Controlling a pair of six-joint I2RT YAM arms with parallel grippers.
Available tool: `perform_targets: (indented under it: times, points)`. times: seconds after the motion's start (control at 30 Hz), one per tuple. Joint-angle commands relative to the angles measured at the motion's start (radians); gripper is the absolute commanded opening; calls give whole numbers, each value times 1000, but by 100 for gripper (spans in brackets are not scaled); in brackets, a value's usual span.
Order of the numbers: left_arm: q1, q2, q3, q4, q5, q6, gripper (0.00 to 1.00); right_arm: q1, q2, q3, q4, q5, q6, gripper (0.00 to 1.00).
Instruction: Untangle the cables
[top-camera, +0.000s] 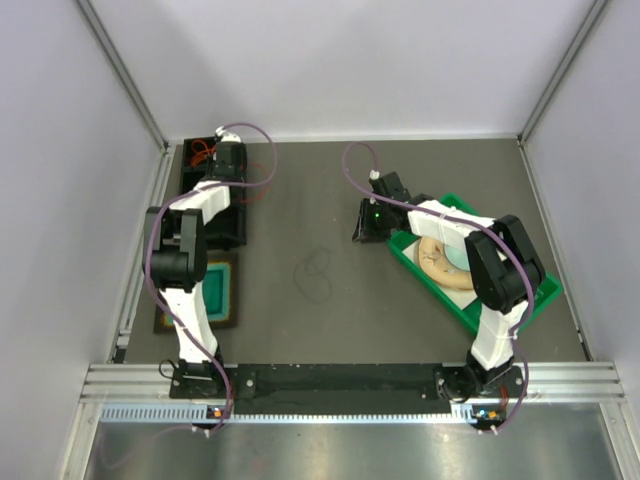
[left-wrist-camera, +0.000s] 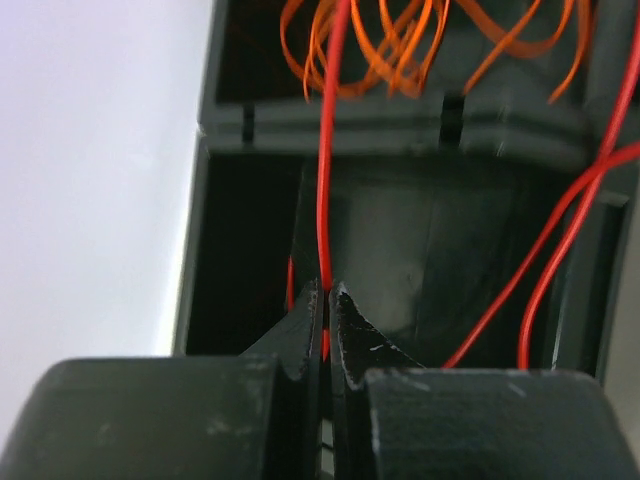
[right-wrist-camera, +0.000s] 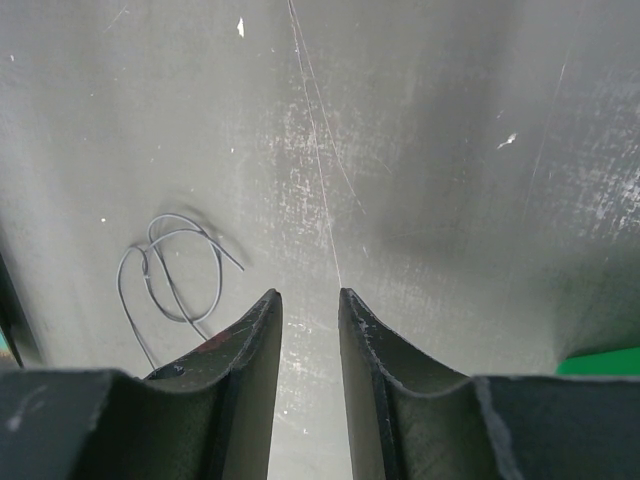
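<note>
The counter (top-camera: 400, 330) is a dark grey sheet. My left arm (top-camera: 185, 250) reaches to its far left corner and my right arm (top-camera: 495, 270) bends over its right half. A black bin (top-camera: 222, 232) sits under the left arm, and a green tray (top-camera: 535, 300) lies beside the right one. The orange-red cables (left-wrist-camera: 400, 50) are heaped in loose loops at the far end of that bin. My left tool (left-wrist-camera: 325, 300) is closed on a single strand of a separate red cable. The strand runs almost straight away from the fingertips and up over the heap, so its long axis lies along the way the tool points. I judge that drawing back along that line would pull it lengthwise, though it could drag the orange loops with it. The dark cable (right-wrist-camera: 175, 270) lies apart from the heap, coiled flat on the bare counter between the arms. In the wrist view it sits left of my right tool (right-wrist-camera: 310, 300) and a little ahead of it. That tool hangs over the counter with its jaws part open and nothing between them. The right arm is plainly the nearer one to the dark coil.
</note>
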Motion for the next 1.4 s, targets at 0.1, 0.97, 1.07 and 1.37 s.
perform_targets:
  times: [0.1, 0.97, 1.07, 1.37]
  points:
    - [7, -11, 30, -105, -79, -140, 13, 9, 2, 50, 8, -1, 1, 30]
    - [-68, -187, 137, -289, 232, -222, 69, 20, -3, 47, 5, 6, 1, 30]
    - [-74, -153, 157, -300, 211, -221, 70, 21, -6, 45, 5, 11, -1, 30]
    - [-73, 49, 332, -457, 214, -215, 78, 21, 0, 50, 6, 10, 1, 29]
